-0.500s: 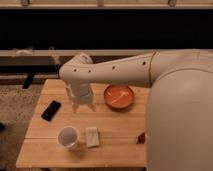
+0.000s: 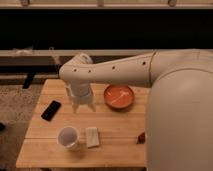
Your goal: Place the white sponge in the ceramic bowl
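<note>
In the camera view, a white cup (image 2: 67, 137) stood upright near the front edge of a wooden table (image 2: 115, 130), and everything else is placed from it. The white sponge (image 2: 92, 136) lay flat on the wood just to the right of the cup, close beside it; whether the two touched could not be told. The ceramic bowl (image 2: 119, 96), orange-red with pale marks inside, sat farther back and to the right of the cup, well apart from it and from the sponge. A black phone (image 2: 51, 110) lay flat behind the cup and a little to its left.

The gripper (image 2: 84, 107) pointed downward behind the cup and slightly to its right, between the phone and the bowl. Its two pale fingers (image 2: 75, 106) were spread wide with bare wood showing between them, and they held nothing. The white arm (image 2: 115, 72) reached in from the right, above the bowl. A small dark red object (image 2: 141, 138) sat far to the right of the cup, beyond the sponge.
</note>
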